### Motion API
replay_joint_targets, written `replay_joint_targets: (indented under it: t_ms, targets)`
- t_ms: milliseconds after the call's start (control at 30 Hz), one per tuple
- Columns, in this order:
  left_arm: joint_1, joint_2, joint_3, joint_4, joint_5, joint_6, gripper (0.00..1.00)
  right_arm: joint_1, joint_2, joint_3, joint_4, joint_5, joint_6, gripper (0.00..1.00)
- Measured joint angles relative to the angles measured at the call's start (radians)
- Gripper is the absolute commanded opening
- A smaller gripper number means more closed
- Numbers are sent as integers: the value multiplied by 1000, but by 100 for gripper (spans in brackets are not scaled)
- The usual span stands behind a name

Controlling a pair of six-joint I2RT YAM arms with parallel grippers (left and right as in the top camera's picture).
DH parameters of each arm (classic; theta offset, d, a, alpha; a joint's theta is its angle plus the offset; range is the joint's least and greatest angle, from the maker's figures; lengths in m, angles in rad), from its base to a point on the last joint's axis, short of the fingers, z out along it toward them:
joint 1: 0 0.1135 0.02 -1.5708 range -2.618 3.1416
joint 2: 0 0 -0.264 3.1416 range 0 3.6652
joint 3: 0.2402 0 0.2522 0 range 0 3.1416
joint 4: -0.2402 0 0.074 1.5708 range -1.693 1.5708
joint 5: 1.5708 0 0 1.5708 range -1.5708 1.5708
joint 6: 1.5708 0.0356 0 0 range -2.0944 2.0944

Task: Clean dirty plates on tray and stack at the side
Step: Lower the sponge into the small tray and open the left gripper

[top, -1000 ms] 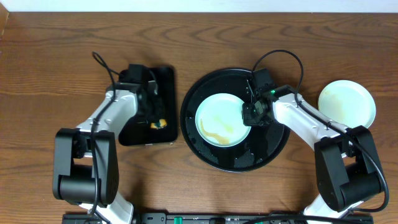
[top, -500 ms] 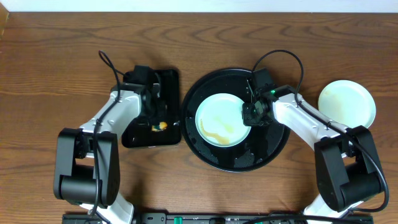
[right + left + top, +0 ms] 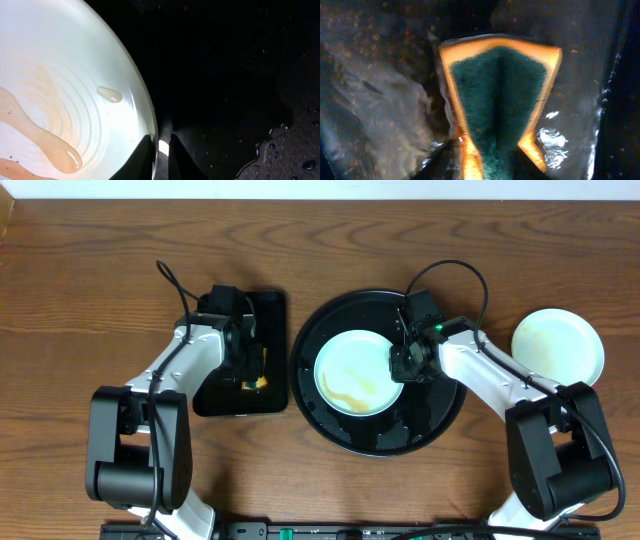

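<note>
Near the middle of the overhead view, the round black tray (image 3: 410, 425) holds one mint-blue plate (image 3: 352, 370), which lies left of the tray's centre. A thin brown smear (image 3: 340, 392) curves along the plate's lower left. The right gripper (image 3: 398, 367) sits at the plate's right edge. In the right wrist view the fingers (image 3: 144, 156) stand narrow, one on each side of the rim, pinching it. A pale droplet (image 3: 109, 94) rests on the plate's face above them, and the black tray floor at the lower right of that frame is beaded with water (image 3: 280, 145).

At the far right of the overhead view, a yellowish plate (image 3: 558, 345) lies on the bare wooden tabletop (image 3: 500, 260), well apart from the tray.

At centre left, just beside the round tray, is the rectangular tray (image 3: 272, 330), with the left arm reaching over it. The left gripper (image 3: 490, 159) is opening to release the sponge (image 3: 500, 90), still bent into a fold (green scouring face inward, orange-yellow edge around it). The fold widens toward the top of the left wrist frame, over the wet black surface.
</note>
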Motion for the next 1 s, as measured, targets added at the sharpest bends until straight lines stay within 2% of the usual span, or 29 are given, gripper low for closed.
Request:
replay_joint_targets:
  t_ms: [67, 133, 200, 300, 467, 667, 1000]
  targets:
    - [0, 0, 6, -14, -9, -3, 57, 0, 0, 0, 0, 0, 0, 13]
    - [0, -9, 8, -20, -14, 2, 73, 0, 0, 0, 1, 0, 0, 15]
    - [0, -32, 8, -34, -24, -3, 78, 0, 0, 0, 4, 0, 0, 17]
    - [0, -96, 8, -50, -29, -18, 80, 0, 0, 0, 19, 0, 0, 20]
    - [0, -196, 10, -111, -32, -32, 81, 0, 0, 0, 32, 0, 0, 18]
    - [0, -202, 11, -176, -32, -66, 82, 0, 0, 0, 32, 0, 0, 14]
    - [0, -202, 11, -177, -32, -81, 82, 30, 6, -12, 62, 9, 0, 9]
